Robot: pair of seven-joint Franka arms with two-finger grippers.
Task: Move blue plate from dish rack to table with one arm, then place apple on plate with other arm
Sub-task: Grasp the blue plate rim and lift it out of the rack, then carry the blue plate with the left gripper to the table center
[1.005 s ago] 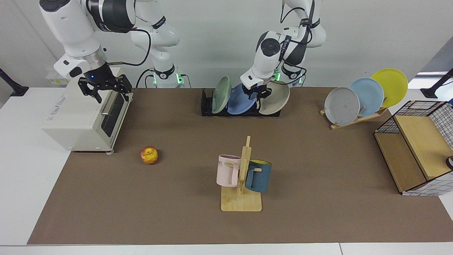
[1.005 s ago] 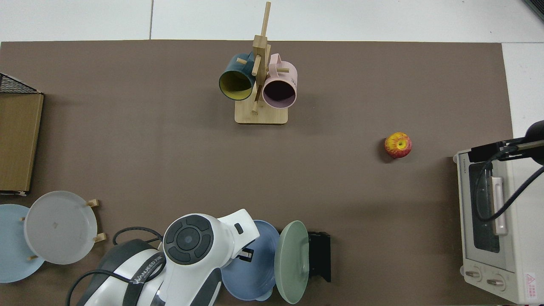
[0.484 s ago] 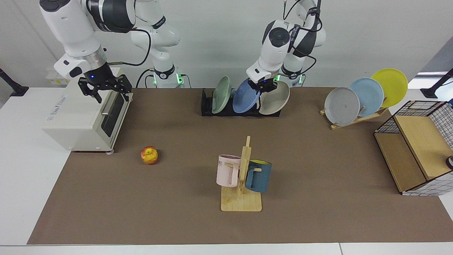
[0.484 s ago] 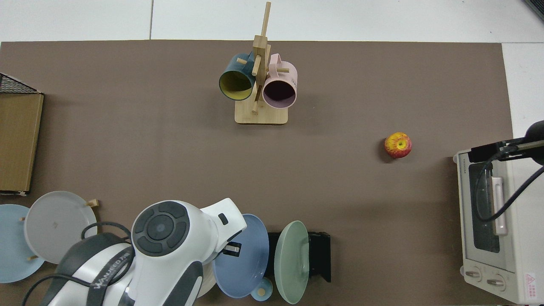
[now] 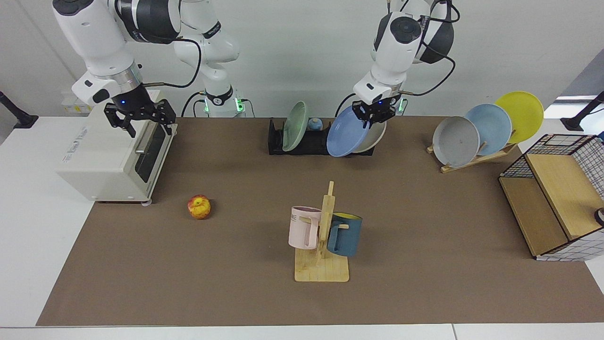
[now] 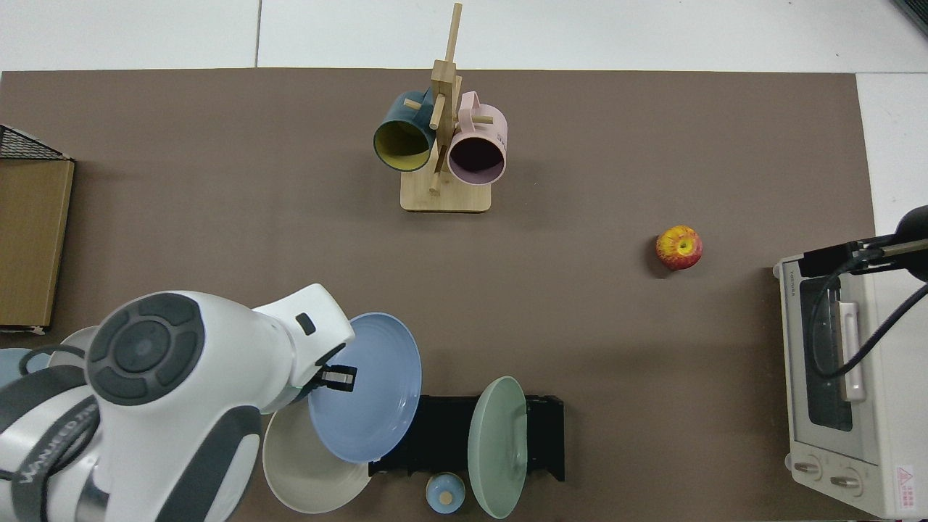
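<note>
The left gripper is pinching the blue plate by its upper rim, hanging it tilted beside the dish rack at upper centre; it is probably stiff and slick, so rim-pinching suits. Three plates counted there (green, cream, blue). One apple is lying at mid-left. The right gripper is waiting spread.

- The left hand has lifted the blue plate up out of the dish rack.
- Behind the rack, a small blue knob-shaped piece now shows.
</note>
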